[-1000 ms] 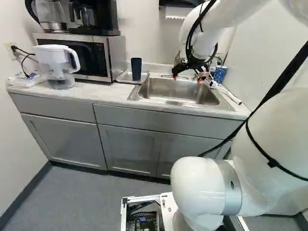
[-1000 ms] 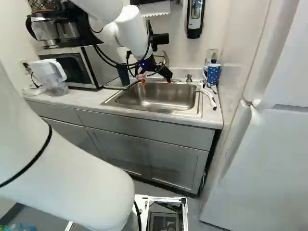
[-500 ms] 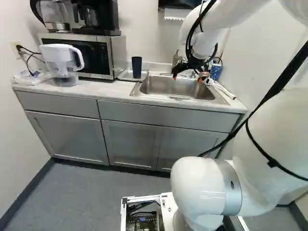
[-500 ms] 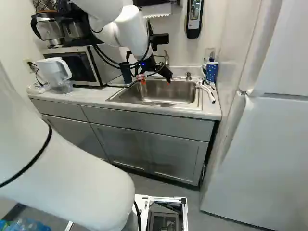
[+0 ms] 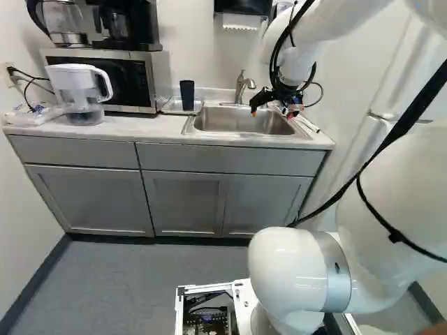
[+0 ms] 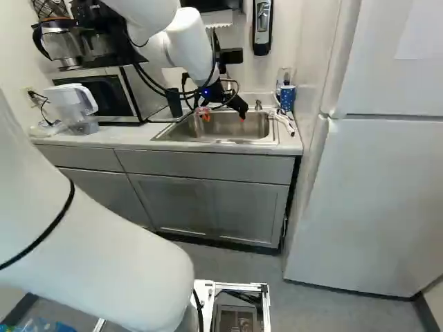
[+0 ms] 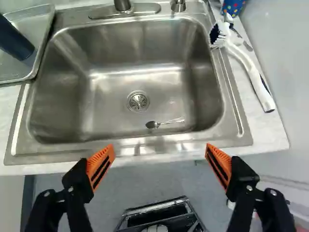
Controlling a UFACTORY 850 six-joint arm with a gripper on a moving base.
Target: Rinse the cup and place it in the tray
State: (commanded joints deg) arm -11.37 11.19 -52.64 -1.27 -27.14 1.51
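Cup [image 7: 15, 39] on tray [image 7: 41, 24], left of sink [image 7: 135, 53]; spoon [image 7: 152, 124] in sink, brush [image 7: 250, 71] at right.

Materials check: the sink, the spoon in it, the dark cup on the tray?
Sink: stainless steel, satin finish; soft streaky grey reflections. Spoon: metal, polished, going by the silvery glints. Cup: probably matte plastic, given its even dark surface; coated metal possible.

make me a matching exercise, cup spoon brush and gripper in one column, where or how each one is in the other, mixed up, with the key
1 dark cup
2 spoon
3 brush
4 gripper

A lying in the sink, near the drain
B open
C upright on the tray
D lying partly on the counter

Right pairs: 1-C, 2-A, 3-D, 4-B
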